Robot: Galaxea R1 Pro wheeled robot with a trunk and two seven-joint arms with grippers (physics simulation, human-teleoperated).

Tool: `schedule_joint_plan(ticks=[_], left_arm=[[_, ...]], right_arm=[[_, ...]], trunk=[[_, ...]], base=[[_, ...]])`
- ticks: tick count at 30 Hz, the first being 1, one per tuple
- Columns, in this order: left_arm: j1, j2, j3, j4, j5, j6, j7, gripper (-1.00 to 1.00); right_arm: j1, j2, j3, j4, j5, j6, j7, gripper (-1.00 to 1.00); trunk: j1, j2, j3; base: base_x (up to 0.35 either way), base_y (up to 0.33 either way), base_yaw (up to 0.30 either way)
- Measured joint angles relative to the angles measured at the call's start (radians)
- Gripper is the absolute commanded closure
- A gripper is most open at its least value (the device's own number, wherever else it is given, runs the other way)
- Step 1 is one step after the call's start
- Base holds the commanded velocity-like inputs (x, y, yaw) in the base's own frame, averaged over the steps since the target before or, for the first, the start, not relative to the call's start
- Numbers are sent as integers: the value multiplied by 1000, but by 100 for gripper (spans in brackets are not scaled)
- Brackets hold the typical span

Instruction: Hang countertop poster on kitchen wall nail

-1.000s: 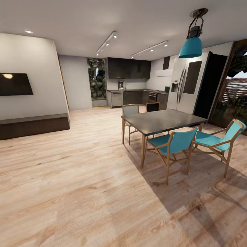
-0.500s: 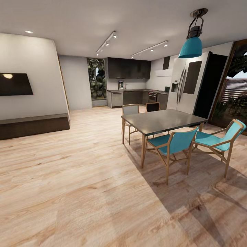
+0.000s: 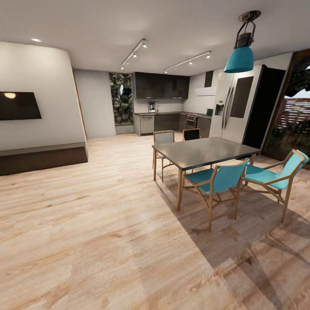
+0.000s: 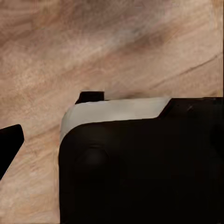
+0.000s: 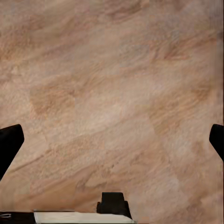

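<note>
- Spanning the room, the wooden floor (image 3: 107, 224) lies under both tools.
- Dining table (image 3: 204, 151) stands far ahead.
- Kitchen tabletop (image 3: 168, 113) lies farther beyond.
- Right tool (image 5: 112, 140): tips wide apart, empty.
- Left tool (image 4: 9, 144): state cannot be told.
- Poster (image 3: 151, 106) leans upright on that tabletop, far from both tools.

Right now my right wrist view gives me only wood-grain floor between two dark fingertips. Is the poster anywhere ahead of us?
Observer: Yes. In the head view a small white-bordered framed poster stands far off against the kitchen's back wall, on the long grey countertop.
Operator: Anything in the way?
Observer: A dark rectangular dining table with teal wooden-framed chairs stands right of the straight line; the pale wooden floor to its left runs open to the kitchen.
</note>
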Motion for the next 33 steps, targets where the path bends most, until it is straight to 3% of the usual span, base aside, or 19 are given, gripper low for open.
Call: schedule_joint_plan(ticks=[1, 2, 13, 24, 33], left_arm=[[0, 8, 3, -196, 0, -1, 1, -100], [-3, 10, 4, -319, 0, -2, 1, -100], [0, 33, 8, -304, 2, -19, 1, -100], [0, 48, 9, -305, 4, -22, -2, -100], [0, 48, 10, -304, 4, -22, -2, -100]], right_arm=[[-6, -3, 1, -152, -2, -3, 0, -100], [-2, -3, 2, -149, -2, -3, 0, -100], [-1, 3, 4, -145, -5, -11, -2, -100], [-1, 5, 5, -144, -3, -11, -3, -100], [0, -3, 6, -105, 4, -9, 0, -100]], trunk=[[0, 0, 0], [0, 0, 0], [0, 0, 0], [-1, 0, 0], [-1, 0, 0]], base=[[0, 0, 0], [0, 0, 0], [40, 0, 170], [306, 0, 276], [326, 0, 55]])
